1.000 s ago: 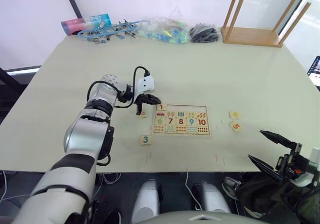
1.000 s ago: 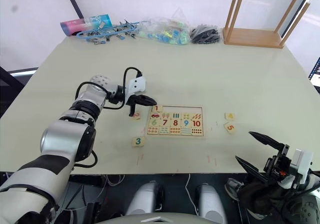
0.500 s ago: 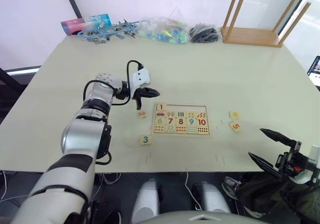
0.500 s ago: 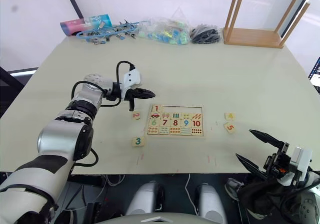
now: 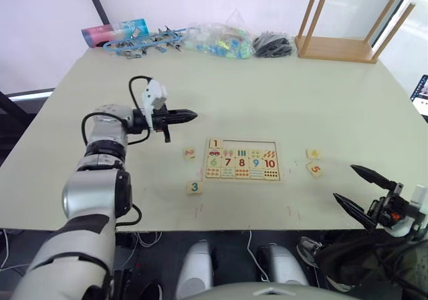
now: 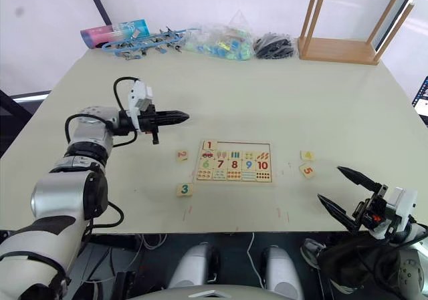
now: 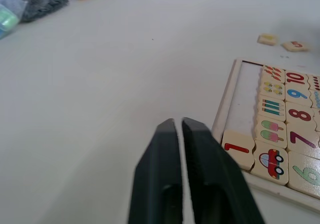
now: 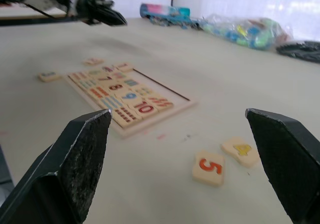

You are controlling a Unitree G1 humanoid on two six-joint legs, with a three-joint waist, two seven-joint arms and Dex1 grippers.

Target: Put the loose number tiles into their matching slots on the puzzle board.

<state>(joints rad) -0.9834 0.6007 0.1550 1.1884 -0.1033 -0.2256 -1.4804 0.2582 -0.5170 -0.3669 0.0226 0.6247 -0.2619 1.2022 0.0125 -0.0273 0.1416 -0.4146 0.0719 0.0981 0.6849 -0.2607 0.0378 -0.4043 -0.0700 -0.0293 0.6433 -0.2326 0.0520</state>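
Up close, tile 1 [image 7: 237, 149] sits inside puzzle board [image 7: 223, 102].

Your left tool [image 5: 190, 115] hovers with fingers pressed together, empty, beyond the puzzle board's [image 5: 242, 160] far-left corner. Your right tool [image 5: 366, 192] hangs spread wide, right of the board.

Puzzle board [image 5: 242, 160] and tiles pale matt wood; table [image 5: 267, 93] smooth matt; stool [image 5: 338, 47] bare wood; bag [image 5: 217, 39] glossy, probably plastic; left gripper [image 7: 181, 129] fingers matt black.
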